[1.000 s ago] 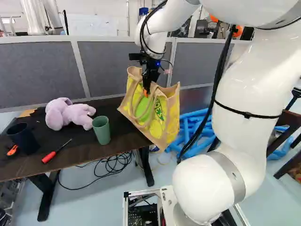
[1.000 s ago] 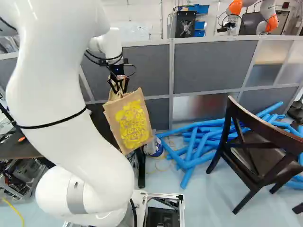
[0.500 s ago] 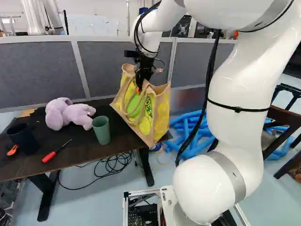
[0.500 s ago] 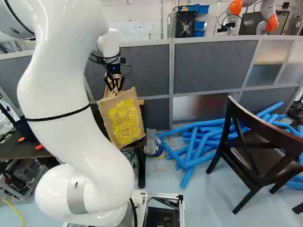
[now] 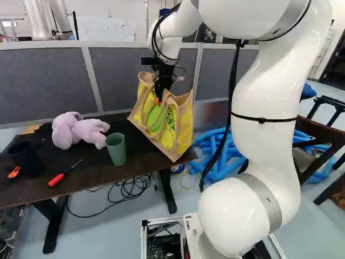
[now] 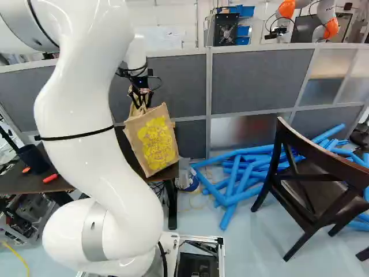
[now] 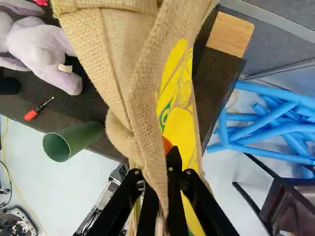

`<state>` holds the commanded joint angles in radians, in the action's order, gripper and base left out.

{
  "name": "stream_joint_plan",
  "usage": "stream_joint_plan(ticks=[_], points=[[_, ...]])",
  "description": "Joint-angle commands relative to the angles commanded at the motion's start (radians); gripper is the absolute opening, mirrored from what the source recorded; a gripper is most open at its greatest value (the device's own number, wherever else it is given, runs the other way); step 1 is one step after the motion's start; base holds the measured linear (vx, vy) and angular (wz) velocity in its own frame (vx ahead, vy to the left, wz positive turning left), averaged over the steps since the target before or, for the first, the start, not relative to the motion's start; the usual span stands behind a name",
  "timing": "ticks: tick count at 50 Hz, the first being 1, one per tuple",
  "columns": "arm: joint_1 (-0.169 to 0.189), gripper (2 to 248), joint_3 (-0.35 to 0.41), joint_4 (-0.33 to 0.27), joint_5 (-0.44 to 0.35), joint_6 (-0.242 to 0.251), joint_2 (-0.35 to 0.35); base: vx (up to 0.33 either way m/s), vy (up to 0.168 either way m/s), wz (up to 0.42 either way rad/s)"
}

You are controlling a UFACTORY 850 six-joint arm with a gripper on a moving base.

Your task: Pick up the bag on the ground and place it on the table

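The gripper grasps the tilted bag by its top at the table's right end, right of the cup, contact with the table unclear.

The arm rises steeply from its lowest joint at the near side, bulky and white, a black band round its upright link. High up it bends over, and the forearm reaches to the far side, running leftward across the left base view. A black cable hangs slackly beside the upright link, and thinner leads loop around the wrist. The wrist turns down, so the gripper points roughly at the floor, slightly tilted. Its black fingers are drawn in close, clamped from two sides; an orange pad shows at the tip.
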<state>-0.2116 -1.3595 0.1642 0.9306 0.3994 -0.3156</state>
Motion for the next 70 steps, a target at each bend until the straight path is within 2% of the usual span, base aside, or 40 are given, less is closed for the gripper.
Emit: stream_joint_plan(ticks=[37, 54, 55, 60, 61, 65, 66, 70], points=[[-0.01, 22, -0.038, -0.008, 0.012, 0.0, -0.099, 0.0, 0.0, 0.0], [-0.01, 22, -0.04, -0.008, 0.012, 0.0, -0.108, 0.0, 0.0, 0.0], [-0.01, 37, -0.04, -0.008, 0.012, 0.0, -0.108, 0.0, 0.0, 0.0], [-0.01, 37, -0.04, -0.008, 0.012, 0.0, -0.108, 0.0, 0.0, 0.0], [-0.01, 70, -0.04, -0.008, 0.012, 0.0, -0.108, 0.0, 0.0, 0.0], [-0.01, 70, -0.04, -0.008, 0.012, 0.0, -0.108, 0.0, 0.0, 0.0], [-0.01, 104, -0.04, -0.008, 0.012, 0.0, -0.108, 0.0, 0.0, 0.0], [-0.01, 104, -0.04, -0.008, 0.012, 0.0, -0.108, 0.0, 0.0, 0.0]])
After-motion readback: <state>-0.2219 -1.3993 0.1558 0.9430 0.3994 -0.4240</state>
